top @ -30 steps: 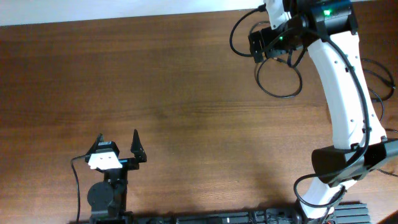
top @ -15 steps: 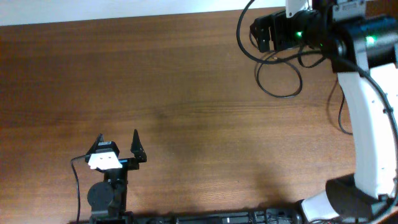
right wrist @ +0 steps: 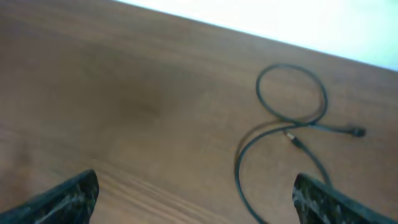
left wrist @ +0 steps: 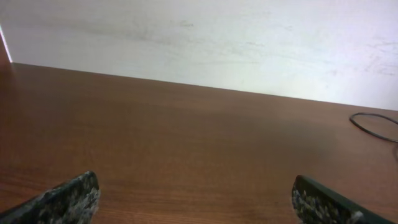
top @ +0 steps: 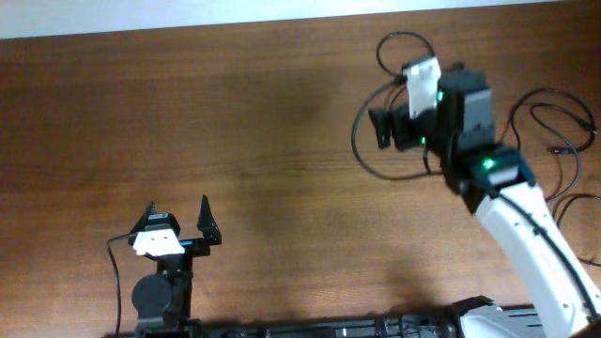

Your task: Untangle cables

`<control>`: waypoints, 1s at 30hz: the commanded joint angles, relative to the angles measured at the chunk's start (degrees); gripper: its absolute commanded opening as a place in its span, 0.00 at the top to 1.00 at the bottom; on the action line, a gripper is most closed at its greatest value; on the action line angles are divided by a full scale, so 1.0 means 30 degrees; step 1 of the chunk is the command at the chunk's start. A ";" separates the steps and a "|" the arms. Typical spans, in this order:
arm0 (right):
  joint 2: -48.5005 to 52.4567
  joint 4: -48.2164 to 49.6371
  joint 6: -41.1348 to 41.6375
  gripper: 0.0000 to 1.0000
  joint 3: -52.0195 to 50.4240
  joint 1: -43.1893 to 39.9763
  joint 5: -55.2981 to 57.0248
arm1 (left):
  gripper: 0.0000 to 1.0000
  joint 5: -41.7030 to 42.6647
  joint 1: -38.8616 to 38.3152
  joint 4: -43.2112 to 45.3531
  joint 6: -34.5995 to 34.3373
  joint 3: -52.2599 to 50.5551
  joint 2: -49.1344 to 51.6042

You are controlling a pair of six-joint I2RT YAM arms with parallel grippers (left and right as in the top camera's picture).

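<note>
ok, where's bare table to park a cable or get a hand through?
Free: the left and middle of the table, bare wood from the far edge down to the left pincer, and the near strip between that pincer and the right arm. Crowded: the far right, where cables loop beneath the right pincer and more lie along the right edge.

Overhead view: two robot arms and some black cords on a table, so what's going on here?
The robot is meant to untangle the cables, which lie as loose loops at the far right of the wooden table. The right gripper hovers over those loops with its jaws wide open and nothing in them. The left gripper sits near the front left, also open and empty, far from any cable. Neither arm has hold of a cable at this moment.
</note>
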 commanded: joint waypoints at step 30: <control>-1.1191 1.3478 0.0095 0.01 -1.9190 0.0117 0.0765 | 0.01 -0.0131 0.0131 -0.0124 -0.0029 -0.0036 -0.0182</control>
